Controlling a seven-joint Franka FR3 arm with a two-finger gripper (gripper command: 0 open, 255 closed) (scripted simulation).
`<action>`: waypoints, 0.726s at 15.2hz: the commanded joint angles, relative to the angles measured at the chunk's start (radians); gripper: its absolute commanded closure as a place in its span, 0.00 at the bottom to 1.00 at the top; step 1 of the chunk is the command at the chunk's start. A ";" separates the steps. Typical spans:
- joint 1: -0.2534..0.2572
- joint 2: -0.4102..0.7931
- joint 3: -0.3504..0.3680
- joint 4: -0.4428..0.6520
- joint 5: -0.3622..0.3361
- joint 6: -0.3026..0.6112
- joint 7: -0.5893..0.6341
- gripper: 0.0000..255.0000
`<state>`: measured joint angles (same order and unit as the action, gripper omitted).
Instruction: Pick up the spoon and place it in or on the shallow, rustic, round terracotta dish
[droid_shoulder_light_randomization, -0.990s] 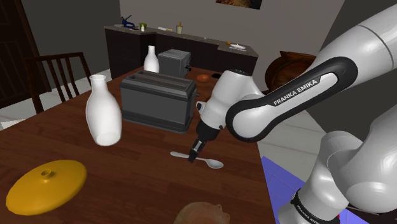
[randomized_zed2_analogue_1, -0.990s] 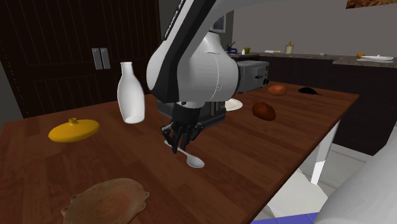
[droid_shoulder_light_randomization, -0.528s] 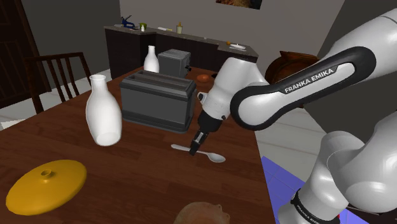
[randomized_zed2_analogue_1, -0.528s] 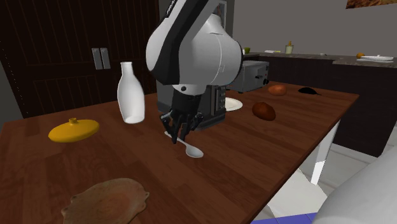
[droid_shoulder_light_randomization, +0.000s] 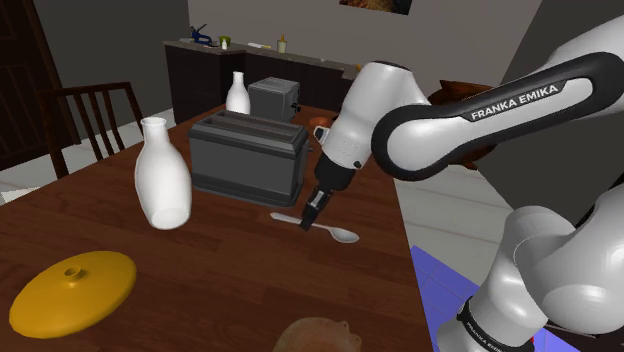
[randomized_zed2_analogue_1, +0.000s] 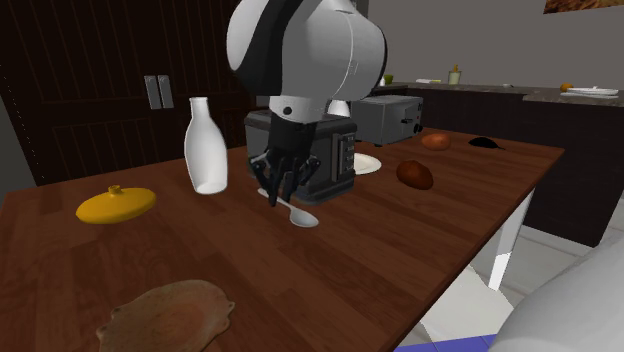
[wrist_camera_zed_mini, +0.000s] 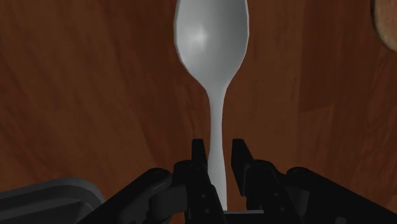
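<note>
Setting: dark wooden dining table (droid_shoulder_light_randomization: 220, 285) in a house.
Gripper: black gripper (droid_shoulder_light_randomization: 311, 214), fingers clamped on the spoon's handle.
Spoon: one pale spoon (wrist_camera_zed_mini: 212, 38), just in front of the toaster (droid_shoulder_light_randomization: 248, 155); long axis straight out from the fingers, bowl leading.
Dish: one brown round dish (randomized_zed2_analogue_1: 170, 312), well apart from the toaster, in front of the spoon.
Others: second toaster (droid_shoulder_light_randomization: 273, 97); two white vases (droid_shoulder_light_randomization: 162, 175); one yellow lid (droid_shoulder_light_randomization: 72, 290).

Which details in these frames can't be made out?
Wrist view: handle end of the spoon, hidden inside the gripper.
Shoulder view: the tan dish, cut off by the bottom edge.
Shoulder view: counter items, too small to identify.
Second exterior view: the toaster, partly behind the gripper.
</note>
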<state>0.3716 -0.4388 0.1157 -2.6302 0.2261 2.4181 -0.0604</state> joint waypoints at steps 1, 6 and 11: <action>-0.003 -0.012 -0.001 0.018 -0.005 -0.031 0.005 1.00; 0.017 -0.063 0.037 0.016 0.001 -0.073 0.061 1.00; 0.075 -0.130 0.140 -0.018 0.035 -0.088 0.193 1.00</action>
<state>0.4331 -0.5512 0.2338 -2.6342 0.2524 2.3304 0.1042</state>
